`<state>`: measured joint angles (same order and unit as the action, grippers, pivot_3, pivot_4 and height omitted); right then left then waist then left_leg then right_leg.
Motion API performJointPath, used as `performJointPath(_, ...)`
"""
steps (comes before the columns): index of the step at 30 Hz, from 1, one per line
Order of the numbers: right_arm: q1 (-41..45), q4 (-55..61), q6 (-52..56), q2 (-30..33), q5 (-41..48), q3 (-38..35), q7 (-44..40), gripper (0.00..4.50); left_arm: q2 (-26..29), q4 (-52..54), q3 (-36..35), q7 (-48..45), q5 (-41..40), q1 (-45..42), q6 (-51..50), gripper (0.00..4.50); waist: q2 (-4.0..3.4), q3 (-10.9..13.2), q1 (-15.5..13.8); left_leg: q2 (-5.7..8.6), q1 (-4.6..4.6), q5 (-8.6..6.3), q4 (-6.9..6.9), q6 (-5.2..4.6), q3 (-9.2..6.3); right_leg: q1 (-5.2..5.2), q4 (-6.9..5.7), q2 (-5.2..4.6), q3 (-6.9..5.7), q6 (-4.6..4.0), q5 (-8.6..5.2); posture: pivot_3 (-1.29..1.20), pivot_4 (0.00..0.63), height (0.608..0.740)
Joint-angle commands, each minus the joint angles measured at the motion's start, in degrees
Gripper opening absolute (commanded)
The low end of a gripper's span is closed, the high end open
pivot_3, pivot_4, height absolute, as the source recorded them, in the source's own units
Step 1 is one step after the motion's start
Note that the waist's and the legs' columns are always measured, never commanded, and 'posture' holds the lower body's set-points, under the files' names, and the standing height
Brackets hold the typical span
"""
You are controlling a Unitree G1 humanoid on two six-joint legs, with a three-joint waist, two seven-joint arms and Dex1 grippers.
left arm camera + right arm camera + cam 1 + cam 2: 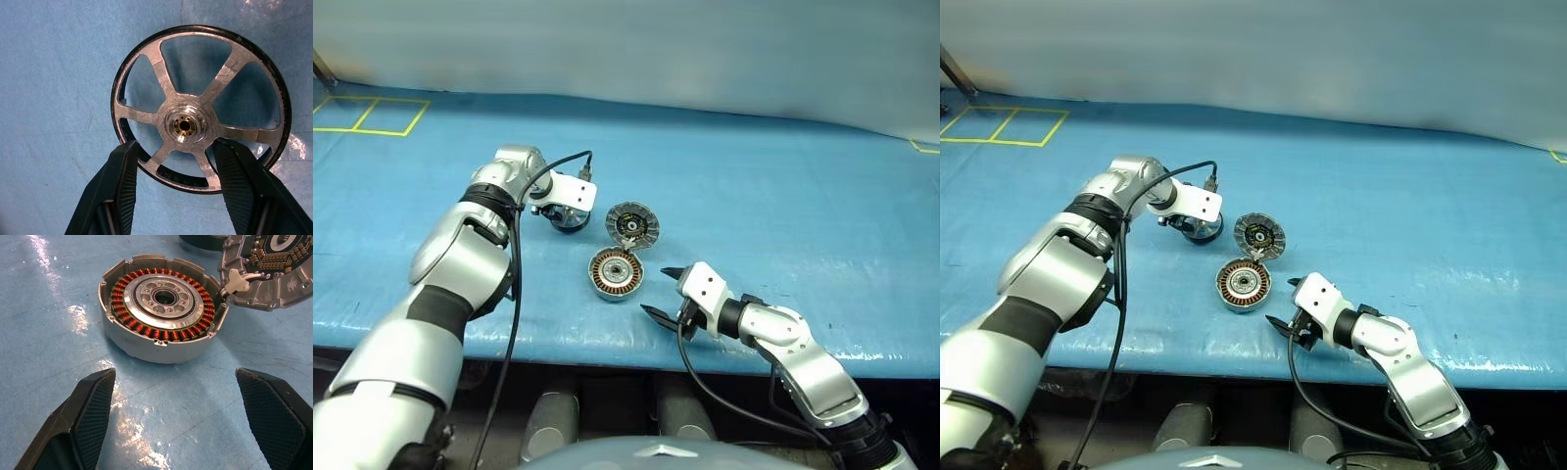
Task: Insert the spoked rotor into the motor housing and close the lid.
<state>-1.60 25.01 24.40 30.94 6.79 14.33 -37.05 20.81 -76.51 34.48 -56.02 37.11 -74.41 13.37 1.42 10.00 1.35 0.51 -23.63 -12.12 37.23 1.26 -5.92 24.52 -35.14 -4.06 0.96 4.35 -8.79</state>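
Your left gripper (176, 161) straddles the spoked rotor (198, 110), which lies flat on the blue table (783, 176) behind the open motor housing (615, 275), toward the far edge. Its fingers flank the near rim, half closed, not visibly pinching. Your right gripper (176, 416) is spread wide and empty near the front edge.

A blue tarp (783, 196) covers the table, with yellow taped squares (370, 115) at its far corner.

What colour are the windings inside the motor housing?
Copper-orange windings in the motor housing; the right wrist view shows them best.
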Motion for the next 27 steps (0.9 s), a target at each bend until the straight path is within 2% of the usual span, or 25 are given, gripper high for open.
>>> performJointPath(1,0.2,1.1,-0.3,0.1,-0.3,-0.8,0.4,4.16,0.5,0.7,-1.2,-1.6,-0.9,-0.7,0.5,1.7,0.0,0.0,0.0,0.0,0.0,0.0,0.0,0.0,0.0,0.0,0.0,0.0,0.0,0.0,0.0,0.0,0.15,0.74)
performJointPath(2,0.3,1.0,-0.3,0.1,-0.3,-0.8,0.4,4.16,0.5,0.8,-1.3,-0.9,-0.8,-0.7,0.4,1.36,0.0,0.0,0.0,0.0,0.0,0.0,0.0,0.0,0.0,0.0,0.0,0.0,0.0,-0.03,-0.01,0.0,0.15,0.74)
performJointPath(4,0.5,0.9,-0.3,0.0,-0.4,-0.8,0.3,4.16,0.7,0.9,-1.6,0.8,-0.8,-0.7,0.2,1.04,-0.01,0.0,0.0,0.0,0.06,0.0,0.01,0.0,0.0,-0.05,-0.01,0.0,0.01,-0.02,-0.01,0.0,0.15,0.74)
performJointPath(15,1.8,0.1,-0.2,-0.4,-0.7,-0.6,0.1,4.16,2.4,1.4,-3.6,3.5,-2.5,0.1,1.9,1.04,-0.01,0.0,0.0,0.0,0.04,0.0,0.07,0.0,0.0,-0.04,-0.06,0.0,0.02,0.04,0.03,0.0,0.15,0.74)
performJointPath(21,1.1,0.0,-0.3,-1.2,-0.3,-1.5,0.9,4.16,5.4,4.4,-9.6,3.2,-8.6,2.5,7.3,1.04,-0.01,0.0,0.1,0.0,0.04,0.0,0.07,0.0,0.0,-0.03,-0.06,0.0,0.02,0.04,0.03,0.0,0.15,0.74)
performJointPath(27,0.6,-1.3,-1.1,-2.2,0.1,-2.7,1.5,4.16,11.3,11.2,-15.6,-2.1,-16.5,10.9,15.4,1.04,-0.04,0.0,0.4,0.0,0.1,0.0,0.04,0.0,0.04,-0.03,-0.12,0.0,0.06,0.0,0.02,0.0,0.15,0.74)
